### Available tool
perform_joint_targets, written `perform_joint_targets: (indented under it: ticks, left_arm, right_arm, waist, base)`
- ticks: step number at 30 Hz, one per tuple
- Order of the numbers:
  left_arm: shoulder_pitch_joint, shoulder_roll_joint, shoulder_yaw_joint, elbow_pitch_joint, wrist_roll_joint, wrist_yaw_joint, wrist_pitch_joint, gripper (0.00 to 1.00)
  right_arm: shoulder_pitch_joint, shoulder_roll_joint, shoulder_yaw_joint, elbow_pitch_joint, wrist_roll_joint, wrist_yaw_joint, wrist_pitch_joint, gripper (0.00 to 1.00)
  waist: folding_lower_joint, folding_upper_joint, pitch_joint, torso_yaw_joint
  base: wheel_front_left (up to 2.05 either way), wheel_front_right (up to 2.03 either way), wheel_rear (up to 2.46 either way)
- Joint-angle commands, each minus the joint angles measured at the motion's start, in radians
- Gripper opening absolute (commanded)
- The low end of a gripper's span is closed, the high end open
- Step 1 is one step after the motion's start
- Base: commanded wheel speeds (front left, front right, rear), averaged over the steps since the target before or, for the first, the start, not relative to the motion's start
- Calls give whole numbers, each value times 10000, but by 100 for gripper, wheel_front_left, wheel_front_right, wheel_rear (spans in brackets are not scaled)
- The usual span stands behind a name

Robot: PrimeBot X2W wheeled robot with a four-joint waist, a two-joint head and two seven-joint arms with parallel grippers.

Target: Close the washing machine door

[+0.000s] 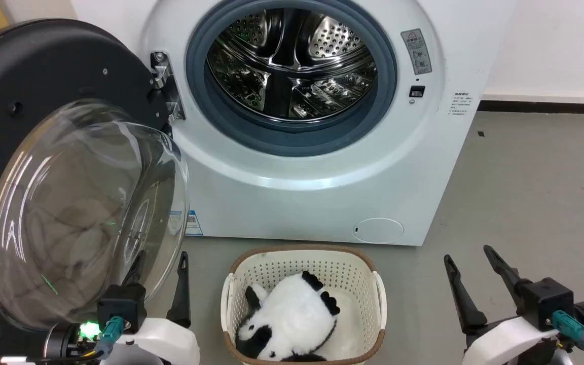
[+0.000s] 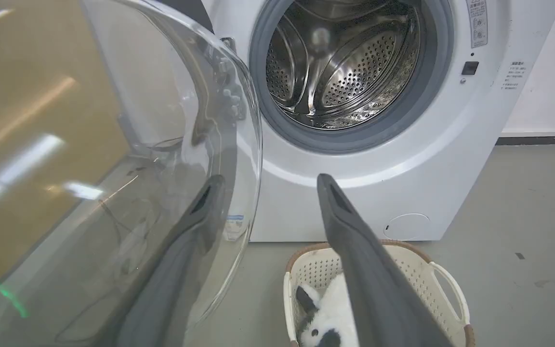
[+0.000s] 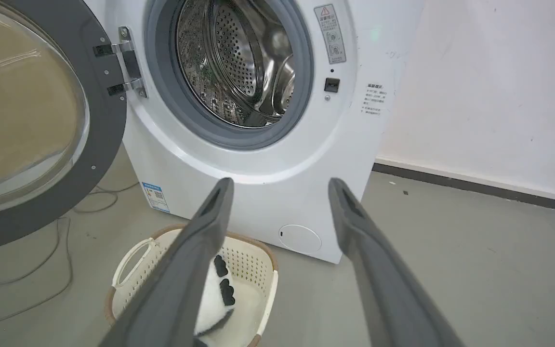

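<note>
Nearest to me, at seven o'clock in the head view, the left end effector (image 1: pixel 160 259) has its two long dark fingers spread apart and holds nothing. One finger shows through the bulging clear glass bowl window (image 1: pixel 84 213), and I cannot tell whether it touches the glass. At five o'clock the right end effector (image 1: pixel 467 253) is likewise spread and empty, well apart from everything. Between them at six o'clock sits the cream perforated plastic laundry basket (image 1: pixel 379 294) with a black-and-white plush panda (image 1: pixel 292 314) inside, on the floor just before the machine. Farther off, from eight to ten o'clock, the large round black washing machine door (image 1: pixel 33 66) stands swung wide on its metal hinge (image 1: pixel 168 86), not yet closed. At twelve o'clock the big white front-loading washing machine (image 1: pixel 322 192) shows its steel drum opening (image 1: pixel 292 66).

My worries:
- If I push on the curved, slick bowl, a finger could skid off and leave the door open.
- Sweeping the arm toward one o'clock, I might clip the basket or trap a finger against the grey rubber gasket (image 1: pixel 292 142).
- With too soft a push, the latch may not catch.
</note>
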Motion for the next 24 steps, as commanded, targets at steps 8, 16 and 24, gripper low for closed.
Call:
perform_joint_targets:
  ticks: [8, 16, 24]
  left_arm:
    - [38, 1, -33, -83, -135, 4, -264, 100]
    - [78, 1, -51, -148, -183, 15, -431, 100]
    - [117, 1, -54, -214, -221, 24, -577, 100]
  right_arm:
    - [57, -25, 48, -81, 209, 1, -262, 100]
    - [95, -40, 104, -131, 369, 2, -429, 100]
    - [130, -62, 187, -156, 531, 2, -574, 100]
  waist:
    - [0, 0, -28, 141]
    - [0, 0, -51, 444]
    - [0, 0, -81, 834]
  base:
    - [0, 0, 0]
    - [0, 0, 0]
    - [0, 0, 0]
